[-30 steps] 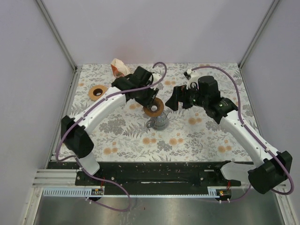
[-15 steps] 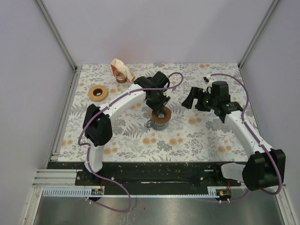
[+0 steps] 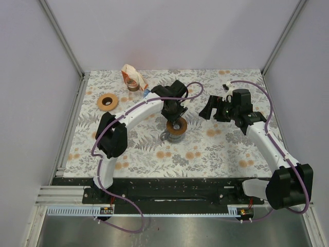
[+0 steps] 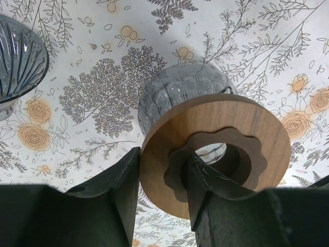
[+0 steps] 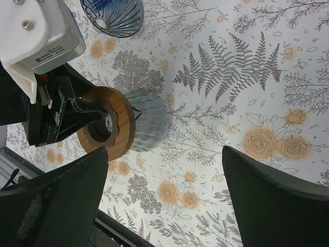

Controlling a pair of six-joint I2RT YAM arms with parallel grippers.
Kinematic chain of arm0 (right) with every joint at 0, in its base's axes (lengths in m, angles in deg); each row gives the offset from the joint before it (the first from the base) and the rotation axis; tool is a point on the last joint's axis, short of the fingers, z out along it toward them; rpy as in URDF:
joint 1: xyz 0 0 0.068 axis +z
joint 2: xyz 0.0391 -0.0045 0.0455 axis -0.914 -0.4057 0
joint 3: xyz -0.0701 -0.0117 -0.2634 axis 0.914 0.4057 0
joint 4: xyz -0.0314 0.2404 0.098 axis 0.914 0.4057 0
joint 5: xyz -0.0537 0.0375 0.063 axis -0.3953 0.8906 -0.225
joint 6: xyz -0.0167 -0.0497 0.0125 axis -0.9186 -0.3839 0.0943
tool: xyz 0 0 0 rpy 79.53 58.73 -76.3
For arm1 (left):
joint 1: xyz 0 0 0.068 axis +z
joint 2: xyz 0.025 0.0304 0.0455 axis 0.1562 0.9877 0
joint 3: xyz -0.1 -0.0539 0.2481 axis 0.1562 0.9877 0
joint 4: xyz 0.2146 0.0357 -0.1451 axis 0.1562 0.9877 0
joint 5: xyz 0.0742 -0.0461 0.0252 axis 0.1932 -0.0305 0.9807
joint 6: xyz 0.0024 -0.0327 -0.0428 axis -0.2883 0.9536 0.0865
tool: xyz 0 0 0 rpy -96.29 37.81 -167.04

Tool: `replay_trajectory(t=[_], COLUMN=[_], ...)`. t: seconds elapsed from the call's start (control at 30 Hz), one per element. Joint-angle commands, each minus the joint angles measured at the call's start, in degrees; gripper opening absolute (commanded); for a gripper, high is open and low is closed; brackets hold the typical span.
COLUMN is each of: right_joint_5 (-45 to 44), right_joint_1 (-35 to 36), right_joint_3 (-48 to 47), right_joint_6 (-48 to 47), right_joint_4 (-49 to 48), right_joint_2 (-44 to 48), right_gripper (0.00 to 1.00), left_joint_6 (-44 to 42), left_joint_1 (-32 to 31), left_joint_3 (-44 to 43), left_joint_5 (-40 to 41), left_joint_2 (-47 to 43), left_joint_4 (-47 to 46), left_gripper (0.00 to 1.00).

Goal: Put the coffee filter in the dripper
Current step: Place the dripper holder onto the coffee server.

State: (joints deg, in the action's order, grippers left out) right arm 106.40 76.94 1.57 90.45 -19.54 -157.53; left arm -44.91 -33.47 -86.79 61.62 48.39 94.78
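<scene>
1. Left gripper pinches the wooden collar of the dripper. One dark finger sits against the collar's outer rim and the other reaches through its scalloped centre hole.
2. The collar faces the left wrist camera. The ribbed grey glass body of the dripper lies behind it, low over the floral cloth. Whether the glass touches the cloth cannot be told.
3. In the top view the dripper sits near the middle of the cloth, under the left arm's wrist, with the collar tilted upward.
4. The coffee filter is a pale folded paper at the far edge of the cloth, left of centre. It is well apart from the dripper and not inside it.
5. A second glass cone, ribbed and clear, stands apart from the held dripper. It shows at the upper left of the left wrist view and at the top of the right wrist view.
6. A loose wooden ring lies flat on the cloth towards the left side, well apart from the dripper.
7. The right gripper hangs to the right of the dripper, above the cloth. Its fingers are spread wide with nothing between them.
</scene>
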Motion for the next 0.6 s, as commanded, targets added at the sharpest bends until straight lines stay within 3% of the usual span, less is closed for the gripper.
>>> replay_trajectory(t=[0.0, 0.13, 0.27, 0.37, 0.57], right_joint_5=[1.07, 1.51, 1.95, 2.04, 1.86], right_joint_1=[0.2, 0.2, 0.2, 0.2, 0.2], right_joint_3=[-0.85, -0.85, -0.85, -0.77, -0.77], right_joint_6=[-0.92, -1.1, -1.19, -1.28, -1.45], right_joint_4=[-1.77, -1.77, -1.68, -1.68, -1.59], right_joint_2=[1.41, 1.33, 1.59, 1.68, 1.94], right_gripper=[0.99, 1.0, 0.99, 0.99, 0.99], left_joint_6=[-1.19, -1.81, -1.89, -2.07, -1.89], left_joint_1=[-0.17, -0.17, -0.17, 0.01, 1.76], left_joint_3=[-1.51, -1.06, -0.63, -0.8, -3.0], left_joint_5=[1.17, 1.43, 1.34, 1.08, -1.38], left_joint_2=[-0.09, -0.18, -1.14, -2.37, -7.46], left_joint_4=[-2.17, -2.26, -2.26, -2.26, -2.95], left_gripper=[0.1, 0.42, 0.61, 0.7, 0.75])
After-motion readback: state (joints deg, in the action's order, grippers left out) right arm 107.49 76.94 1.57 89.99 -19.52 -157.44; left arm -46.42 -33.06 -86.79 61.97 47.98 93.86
